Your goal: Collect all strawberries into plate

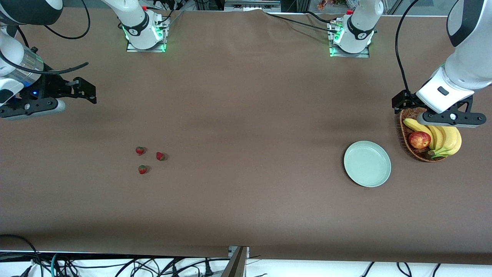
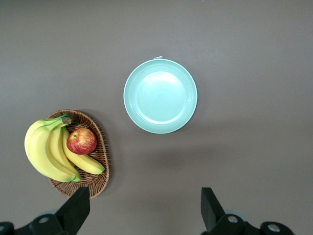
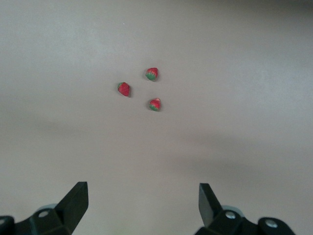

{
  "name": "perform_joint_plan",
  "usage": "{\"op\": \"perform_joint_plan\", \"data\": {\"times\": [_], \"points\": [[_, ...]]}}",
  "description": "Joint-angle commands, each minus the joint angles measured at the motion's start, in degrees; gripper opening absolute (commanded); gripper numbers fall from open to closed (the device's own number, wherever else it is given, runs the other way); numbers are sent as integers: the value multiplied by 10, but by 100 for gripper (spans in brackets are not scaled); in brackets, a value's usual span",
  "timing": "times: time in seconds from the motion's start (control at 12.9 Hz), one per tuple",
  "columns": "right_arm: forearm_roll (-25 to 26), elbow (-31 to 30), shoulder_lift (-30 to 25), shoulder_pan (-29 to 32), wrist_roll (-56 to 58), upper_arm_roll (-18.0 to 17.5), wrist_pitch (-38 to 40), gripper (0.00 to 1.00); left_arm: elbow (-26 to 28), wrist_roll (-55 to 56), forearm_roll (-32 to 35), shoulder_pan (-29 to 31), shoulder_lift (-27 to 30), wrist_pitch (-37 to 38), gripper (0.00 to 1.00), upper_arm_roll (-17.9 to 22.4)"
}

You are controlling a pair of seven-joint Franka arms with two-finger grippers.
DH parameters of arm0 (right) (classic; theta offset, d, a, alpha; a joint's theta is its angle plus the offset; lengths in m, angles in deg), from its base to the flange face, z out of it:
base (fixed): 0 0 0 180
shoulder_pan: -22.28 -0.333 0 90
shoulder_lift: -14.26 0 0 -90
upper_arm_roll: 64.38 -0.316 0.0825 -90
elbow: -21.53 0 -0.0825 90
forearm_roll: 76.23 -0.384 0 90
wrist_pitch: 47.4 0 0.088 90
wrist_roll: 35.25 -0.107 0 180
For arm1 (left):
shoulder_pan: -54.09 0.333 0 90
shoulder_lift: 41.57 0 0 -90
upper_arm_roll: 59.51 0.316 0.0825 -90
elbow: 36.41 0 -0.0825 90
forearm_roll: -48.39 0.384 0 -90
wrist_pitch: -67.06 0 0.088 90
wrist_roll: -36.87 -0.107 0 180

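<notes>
1. Your left pincer (image 2: 143, 208) hung in the air with its fingers (image 2: 77, 205) spread wide and nothing between them, above the wicker basket (image 1: 405, 134) at the left arm's end of the surface (image 1: 246, 115).
2. Your right pincer (image 3: 142, 205) was likewise spread and empty, held up over bare brown surface at the right arm's end; in the front view it showed as the black hardware (image 1: 82, 89) near the picture's edge.
3. Moving out from the left pincer, the basket held a bunch of bananas (image 1: 446, 139) and a red-yellow apple (image 1: 419, 139), the apple resting against the bananas.
4. Just beside the basket, a little nearer the front camera and toward the middle of the surface, lay the plate (image 1: 367, 164), pale mint green with a raised rim and nothing in it. It did not touch the basket.
5. Moving out from the right pincer, you had the three strawberries (image 1: 142, 169) lying loose on the surface in a small triangle, near one another but apart.
6. One berry (image 1: 140, 150) and a second (image 1: 160, 156) lay farther from the front camera; the third lay nearest to it.
7. The strawberries were well apart from the plate, toward the right arm's end, and none was in a pincer.
</notes>
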Motion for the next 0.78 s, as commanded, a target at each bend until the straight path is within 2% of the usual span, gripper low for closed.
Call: {"op": "perform_joint_plan", "data": {"times": [0.0, 0.23, 0.39, 0.54, 0.7], "points": [[6, 10, 30, 0, -4, -7, -5, 100, 11, -1, -18, -97, 23, 1, 100, 102], [-15, 13, 67, 0, -1, -10, -34, 100, -5, 0, -18, -103, 6, 5, 100, 110], [-19, 15, 115, -9, -3, -11, -48, 100, -13, 0, -18, -105, 3, 7, 100, 109], [-21, 0, 157, -18, -4, -11, -88, 100, -12, 0, -18, -105, 2, 7, 100, 109], [-48, -35, 202, -30, -22, -11, -162, 100, -13, -2, -18, -103, 2, 9, 100, 109]]}}
